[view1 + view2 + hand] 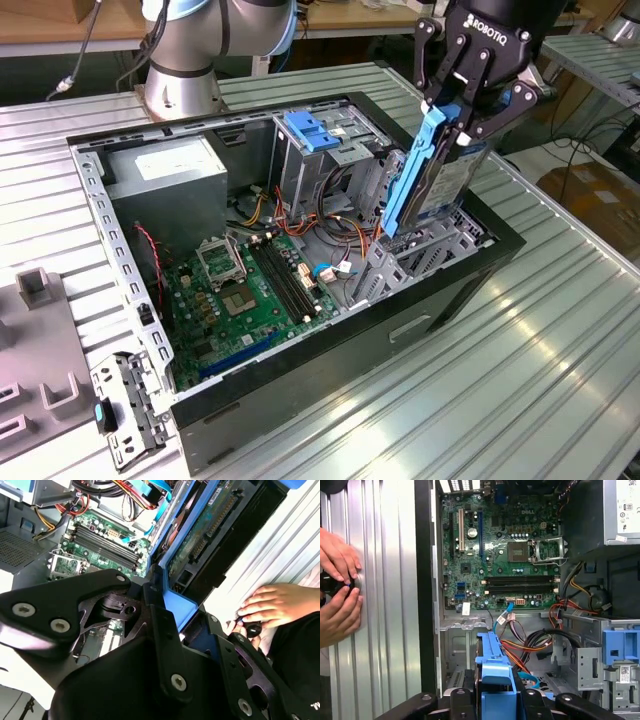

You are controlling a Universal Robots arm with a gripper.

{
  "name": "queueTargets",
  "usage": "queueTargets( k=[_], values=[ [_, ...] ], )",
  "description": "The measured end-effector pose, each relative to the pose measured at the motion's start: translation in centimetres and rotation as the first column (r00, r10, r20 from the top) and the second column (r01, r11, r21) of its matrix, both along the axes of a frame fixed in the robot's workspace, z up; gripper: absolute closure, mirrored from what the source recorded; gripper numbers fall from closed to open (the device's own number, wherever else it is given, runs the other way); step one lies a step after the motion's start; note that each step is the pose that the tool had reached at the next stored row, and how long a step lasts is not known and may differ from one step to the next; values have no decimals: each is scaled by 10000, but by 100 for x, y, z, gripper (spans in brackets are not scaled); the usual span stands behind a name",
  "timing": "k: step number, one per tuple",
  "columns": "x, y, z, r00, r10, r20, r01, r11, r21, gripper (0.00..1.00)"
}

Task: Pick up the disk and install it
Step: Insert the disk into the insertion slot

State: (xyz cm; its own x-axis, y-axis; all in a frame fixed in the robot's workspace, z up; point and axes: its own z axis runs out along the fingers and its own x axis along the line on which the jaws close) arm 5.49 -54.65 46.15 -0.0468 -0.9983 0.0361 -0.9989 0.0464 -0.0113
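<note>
The gripper point(462, 122) is pinching the tilted disk point(438, 185) over the drive bay point(425, 255) at the case's point(300, 395) three o'clock in the exterior view; squaring its rails to the bay is likely mattering most.

We noted the computer case point(330, 390) lying open on the table point(560, 350). Inside, the motherboard point(250, 285) lay toward the exterior view's left, with the power supply point(165, 170) behind it and the drive cage point(420, 255) to its right. The disk point(440, 185) stood tilted over that cage, clamped in the gripper point(455, 120). A person's hands point(337, 555) rested on the table beside the case.
</note>
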Motion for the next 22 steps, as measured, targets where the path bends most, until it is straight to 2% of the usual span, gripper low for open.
queueTargets(
  k=[4, 7, 16, 22],
  values=[
    [0, -16, -22, 10000, 14, 0, -14, 10000, 1, 63],
    [0, -25, -33, 9999, 162, -1, -162, 9999, -1, 63],
    [0, -44, -78, 9999, 165, -23, -165, 9999, 0, 63],
    [0, -47, -131, 9999, 165, -33, -165, 9999, 1, 63]
  ],
)
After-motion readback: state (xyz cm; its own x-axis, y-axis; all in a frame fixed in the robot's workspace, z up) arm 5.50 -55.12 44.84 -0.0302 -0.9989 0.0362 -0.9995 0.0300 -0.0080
